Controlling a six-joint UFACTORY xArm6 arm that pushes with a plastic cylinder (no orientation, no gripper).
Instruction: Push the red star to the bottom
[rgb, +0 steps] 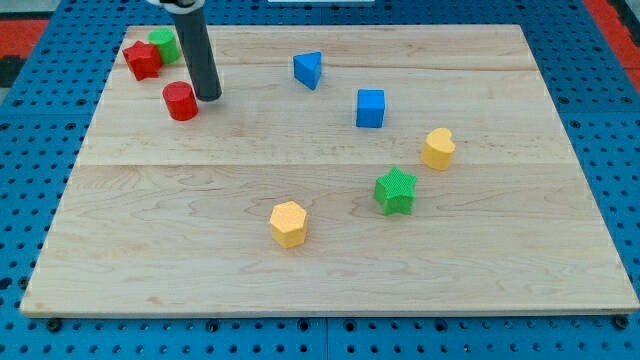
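The red star (142, 60) lies near the board's top left corner, touching a green block (165, 45) just to its upper right. My rod comes down from the view's top, and my tip (208, 97) rests on the board to the right and below the red star, apart from it. A red cylinder (181, 101) stands right beside my tip on its left, close or touching.
A blue triangle (308, 69) and a blue cube (370, 108) lie right of my tip. A yellow heart (437, 148), a green star (395, 191) and a yellow hexagon (288, 223) lie lower. The wooden board (150, 250) sits on a blue pegboard.
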